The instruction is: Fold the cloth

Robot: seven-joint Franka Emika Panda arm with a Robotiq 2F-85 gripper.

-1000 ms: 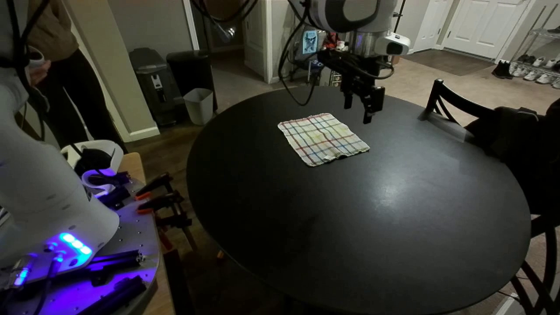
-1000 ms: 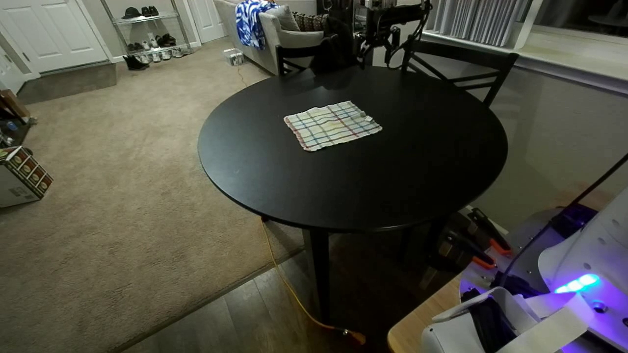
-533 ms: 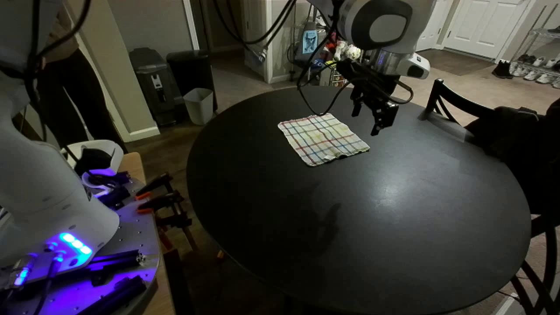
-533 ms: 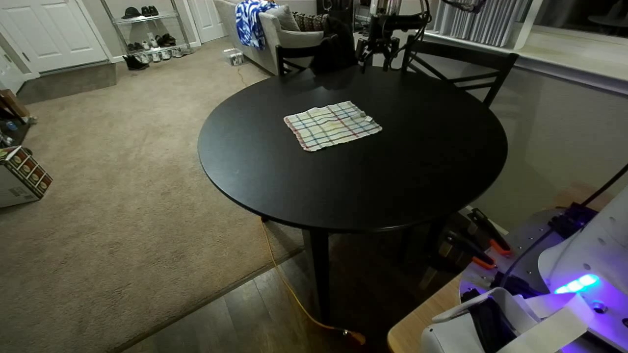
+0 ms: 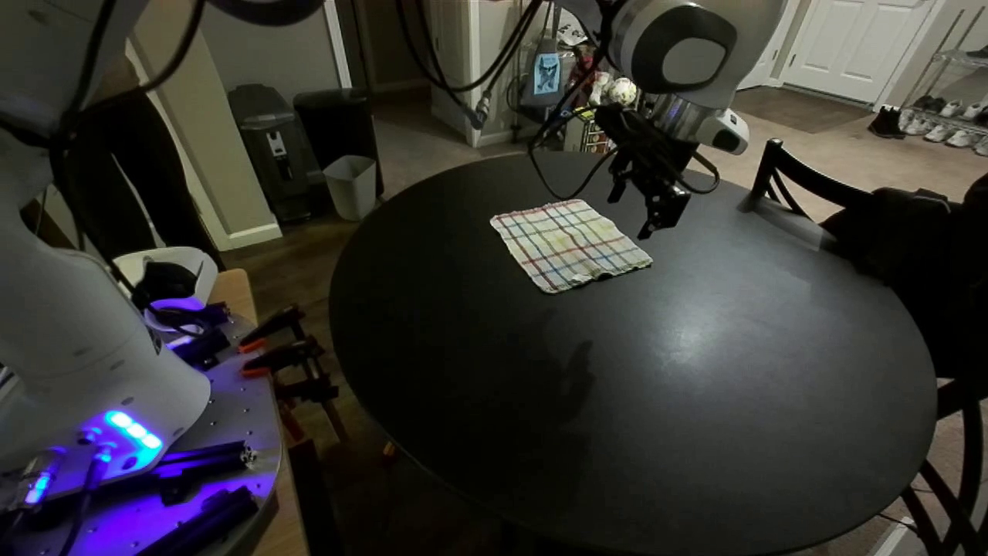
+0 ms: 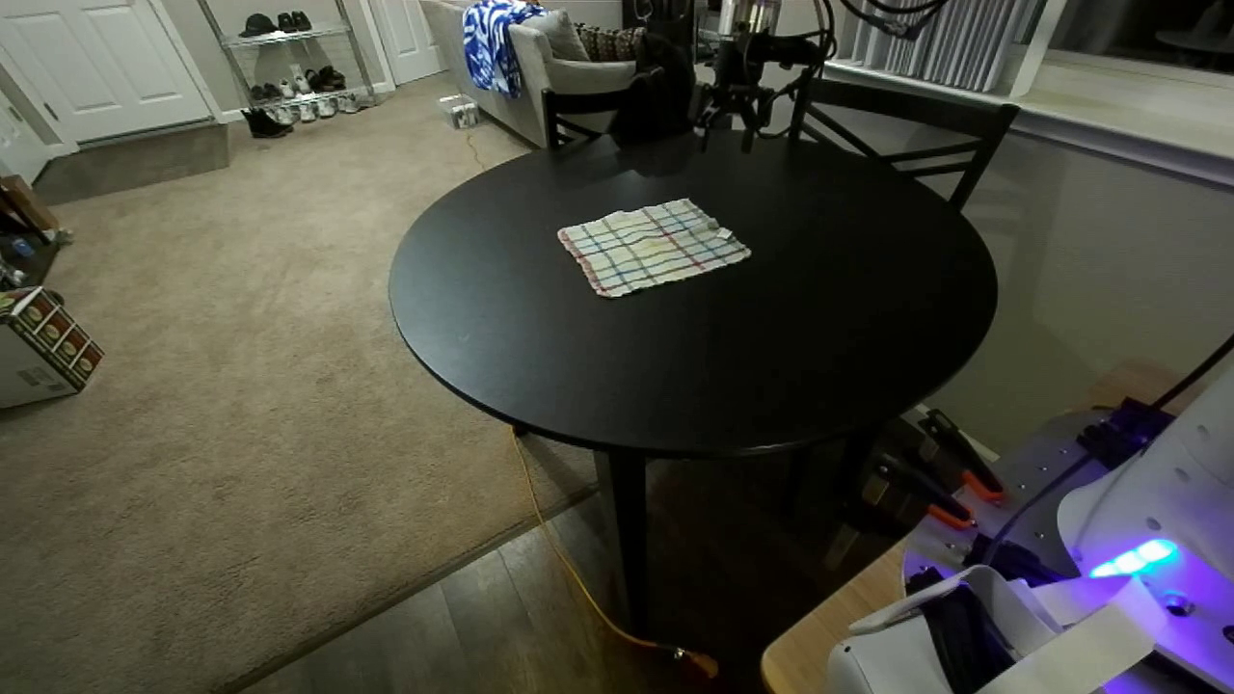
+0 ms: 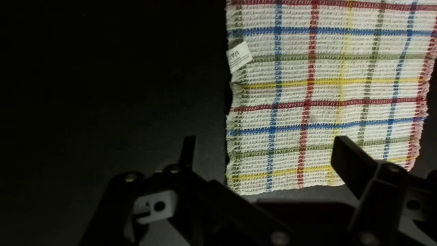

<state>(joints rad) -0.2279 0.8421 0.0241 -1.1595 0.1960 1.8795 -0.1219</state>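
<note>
The cloth lies flat and spread out on the table, a rough square, white with red, blue, yellow and green check lines. It shows in both exterior views (image 5: 571, 245) (image 6: 654, 248). In the wrist view the cloth (image 7: 321, 92) fills the upper right, with a small white tag on its left edge. My gripper (image 5: 631, 215) is open and empty, above the table by the cloth's edge. In the wrist view its fingers (image 7: 265, 143) stand wide apart, one left of the cloth and one over it. The gripper also shows in an exterior view (image 6: 725, 145), beyond the cloth.
The round black table (image 5: 695, 401) carries the cloth. A black chair (image 5: 810, 177) with dark clothing on it stands at the table's edge, and another chair (image 6: 906, 116) stands near the window. Clamps (image 5: 285, 355) hold the robot's mount beside the table.
My gripper has come down toward the table. In an exterior view it moved right at first, then a little back left toward the cloth. The cloth has not moved.
</note>
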